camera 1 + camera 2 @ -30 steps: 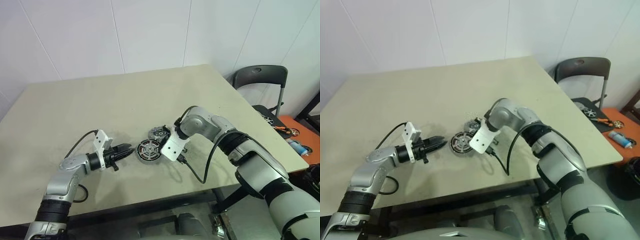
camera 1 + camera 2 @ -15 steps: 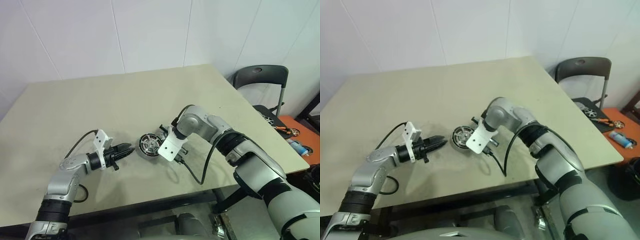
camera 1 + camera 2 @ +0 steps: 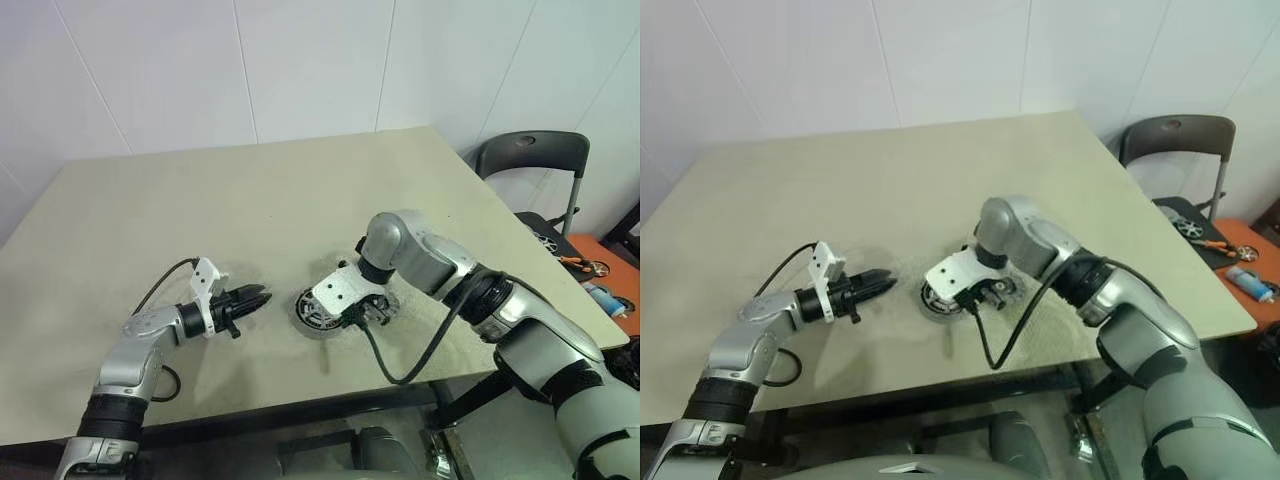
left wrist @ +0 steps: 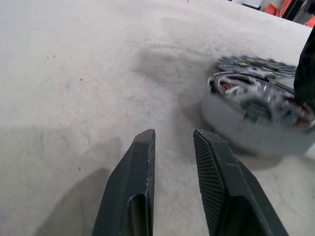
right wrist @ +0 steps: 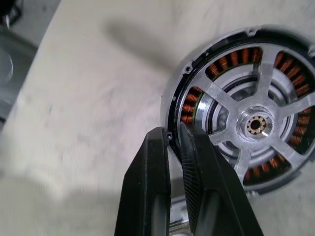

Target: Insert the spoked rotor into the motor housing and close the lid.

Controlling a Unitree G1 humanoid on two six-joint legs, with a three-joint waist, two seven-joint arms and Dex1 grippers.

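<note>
The motor housing (image 3: 312, 312) lies flat on the table near its front edge, with copper windings (image 5: 189, 105) showing inside. The spoked rotor (image 5: 224, 98) sits within it, hub up. My right gripper (image 5: 172, 132) points down over the housing, its fingers shut on the housing's rim, one inside and one outside. The lid (image 4: 246, 63) lies flat just right of the housing, partly hidden by the right hand. My left gripper (image 3: 262, 294) hovers level a short way left of the housing (image 4: 251, 132), its fingers (image 4: 142, 162) a narrow gap apart with nothing between them.
The beige table (image 3: 250, 200) stretches wide behind the parts. A black cable (image 3: 400, 372) loops from the right wrist toward the table's front edge. A dark chair (image 3: 530, 160) stands off the right side, with tools on an orange stand beside it.
The right gripper has rolled and turned downward. The left gripper has stayed where it was.
</note>
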